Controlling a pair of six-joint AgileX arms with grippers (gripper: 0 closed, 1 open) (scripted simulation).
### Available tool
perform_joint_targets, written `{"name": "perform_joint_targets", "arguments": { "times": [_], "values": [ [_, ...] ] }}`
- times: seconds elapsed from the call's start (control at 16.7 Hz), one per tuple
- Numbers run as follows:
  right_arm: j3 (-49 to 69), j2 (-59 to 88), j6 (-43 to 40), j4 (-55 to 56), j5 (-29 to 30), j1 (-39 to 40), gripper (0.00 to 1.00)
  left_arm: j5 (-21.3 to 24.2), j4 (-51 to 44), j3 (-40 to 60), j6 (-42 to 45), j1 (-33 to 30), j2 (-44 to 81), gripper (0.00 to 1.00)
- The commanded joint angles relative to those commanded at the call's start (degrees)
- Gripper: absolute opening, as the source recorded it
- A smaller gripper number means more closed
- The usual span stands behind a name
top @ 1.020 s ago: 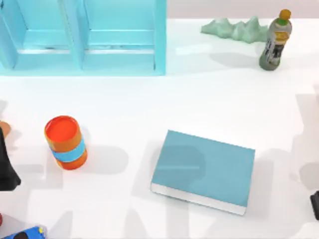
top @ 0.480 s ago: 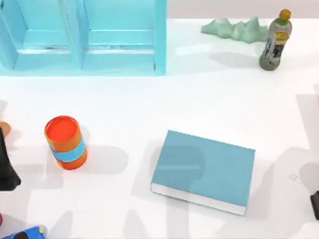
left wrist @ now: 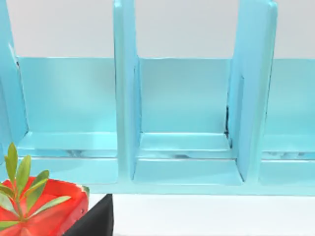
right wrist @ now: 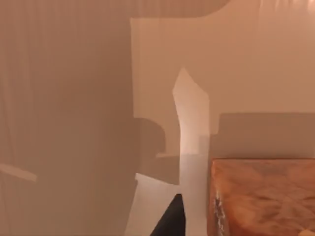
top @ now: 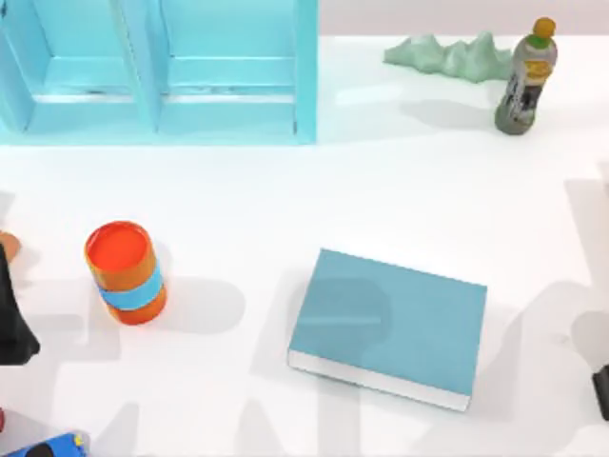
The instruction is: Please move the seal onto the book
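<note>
The book [top: 388,327], teal with white page edges, lies flat right of the table's middle with nothing on it. A tan-orange, wood-grained block that I take for the seal [right wrist: 266,199] stands close to my right wrist camera, cut off by the picture's edge. Its top edge is in view. A dark part of my right gripper [right wrist: 170,219] shows just beside it, and I cannot tell whether they touch. My right arm [top: 601,390] is at the table's right edge, right of the book. My left arm [top: 11,319] is parked at the left edge.
An orange can with a blue band [top: 124,273] stands left of the book. A light-blue shelf unit [top: 157,71] fills the back left. A bottle [top: 525,76] and a pale green ridge [top: 447,55] are back right. A red pot with a plant [left wrist: 34,209] is near my left gripper.
The shadows near the table's right edge have shifted slightly. The book, the can and the left arm have not moved.
</note>
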Motion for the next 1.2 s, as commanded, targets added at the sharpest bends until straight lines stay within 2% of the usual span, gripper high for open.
{"name": "perform_joint_targets", "arguments": {
  "times": [0.3,0.36,0.96,1.2],
  "values": [
    [0.0,0.0,0.0,0.0,0.0,0.0,0.02,0.0,0.0,0.0,0.0,0.0,0.0,1.00],
    [0.0,0.0,0.0,0.0,0.0,0.0,0.00,0.0,0.0,0.0,0.0,0.0,0.0,1.00],
    [0.4,-0.8,0.1,-0.3,-0.4,-0.3,0.00,0.0,0.0,0.0,0.0,0.0,0.0,1.00],
    [5.4,-2.9,1.4,-6.3,-1.9,0.2,0.00,0.0,0.0,0.0,0.0,0.0,0.0,1.00]
  ]
}}
